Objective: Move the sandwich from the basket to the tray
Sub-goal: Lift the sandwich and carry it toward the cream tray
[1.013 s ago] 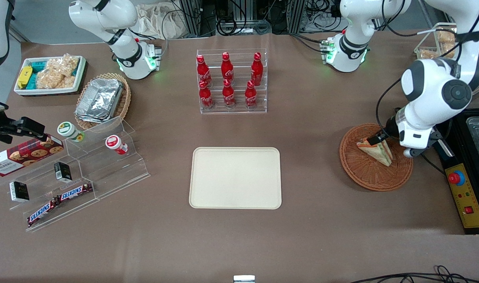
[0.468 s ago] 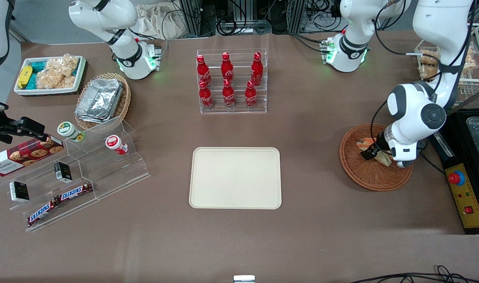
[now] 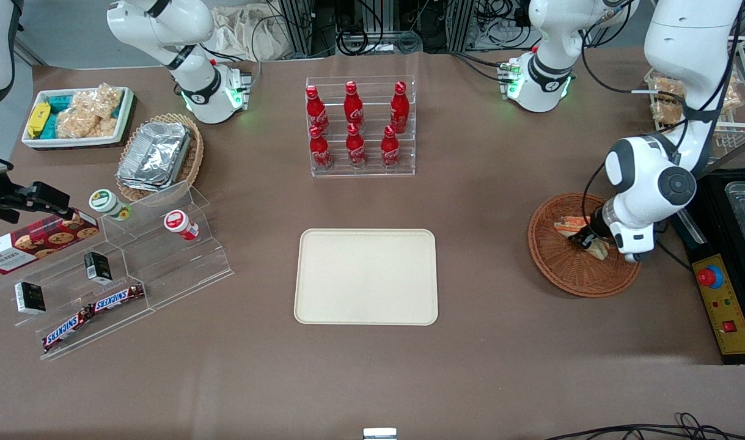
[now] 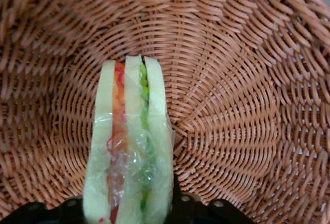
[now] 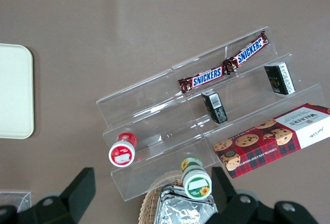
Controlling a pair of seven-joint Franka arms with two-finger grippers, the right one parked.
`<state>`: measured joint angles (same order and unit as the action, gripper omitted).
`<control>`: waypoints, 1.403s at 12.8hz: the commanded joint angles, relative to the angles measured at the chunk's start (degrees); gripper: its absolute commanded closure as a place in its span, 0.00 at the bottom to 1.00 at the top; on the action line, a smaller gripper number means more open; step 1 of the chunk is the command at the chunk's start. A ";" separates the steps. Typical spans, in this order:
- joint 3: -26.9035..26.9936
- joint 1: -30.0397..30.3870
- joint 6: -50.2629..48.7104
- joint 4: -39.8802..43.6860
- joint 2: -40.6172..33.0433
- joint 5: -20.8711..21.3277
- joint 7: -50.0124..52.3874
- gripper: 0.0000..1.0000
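Note:
The sandwich, a pale bread wedge with orange, red and green layers, sits in the round reddish-brown wicker basket toward the working arm's end of the table. My gripper is down in the basket over it and hides much of it. In the left wrist view the plastic-wrapped sandwich stands edge-on between my gripper's dark fingers, which press on both of its sides, with basket weave all round. The cream tray lies bare at mid-table, apart from the basket.
A clear rack of red bottles stands farther from the front camera than the tray. A black control box with a red button lies beside the basket. A clear stepped shelf of snacks and a foil-container basket sit toward the parked arm's end.
The arm was already over the basket and the gripper came down onto the sandwich, which lay fully in view a second ago. In the last half second it shifted only slightly.

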<state>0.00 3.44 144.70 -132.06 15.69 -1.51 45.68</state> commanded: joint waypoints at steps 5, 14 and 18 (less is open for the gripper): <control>-5.15 -3.25 -27.61 12.68 -12.35 0.10 -3.94 1.00; -20.21 -18.54 -18.69 29.38 7.30 6.31 8.81 1.00; -20.12 -22.95 -11.30 35.90 17.87 13.79 11.09 1.00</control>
<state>-20.68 -17.64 132.39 -100.73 29.26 9.13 55.49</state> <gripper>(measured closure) 0.797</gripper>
